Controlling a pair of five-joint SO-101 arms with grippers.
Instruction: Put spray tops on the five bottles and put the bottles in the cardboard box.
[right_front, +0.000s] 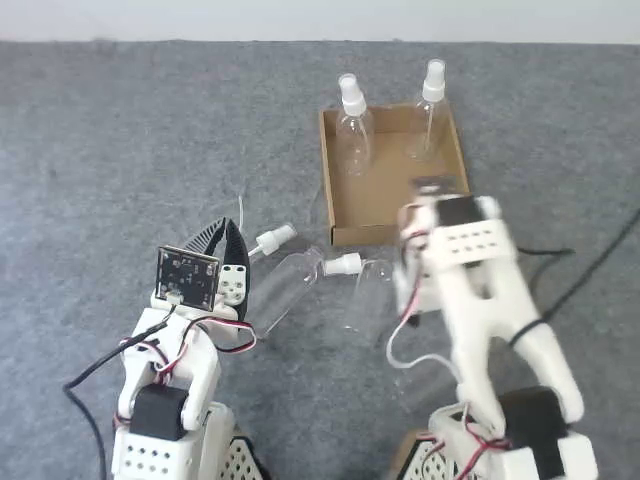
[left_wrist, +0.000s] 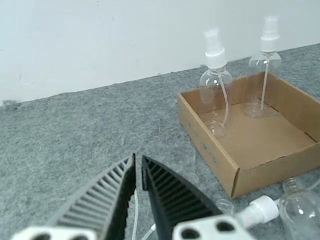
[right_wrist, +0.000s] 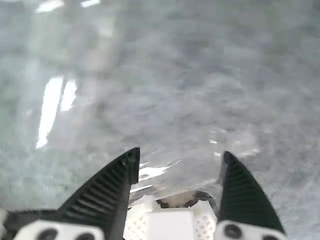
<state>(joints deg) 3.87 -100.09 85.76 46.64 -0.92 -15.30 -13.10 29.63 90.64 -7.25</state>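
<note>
Left gripper (left_wrist: 138, 159) sits well above the grey felt mat (right_front: 150, 130), ribbed black jaws closed to a thin slit, nothing clearly pinched. Right gripper (right_wrist: 180, 152) points down, jaws spread wide, shiny clear plastic beneath. Between the arms two clear bottles (right_front: 290, 285) (right_front: 372, 300) lie flat, white spray tops (right_front: 274, 239) (right_front: 343, 264) beside them. Beyond that, the shallow cardboard box (right_front: 395, 195) holds two capped bottles (right_front: 354, 135) (right_front: 428, 125), both upright.

I count one cardboard box (right_front: 392, 205), two standing bottles (right_front: 354, 140) inside it, three lying bottles (right_front: 290, 285) in front of it, four white spray tops (right_front: 352, 95), and two robot arms (right_front: 170, 385).
</note>
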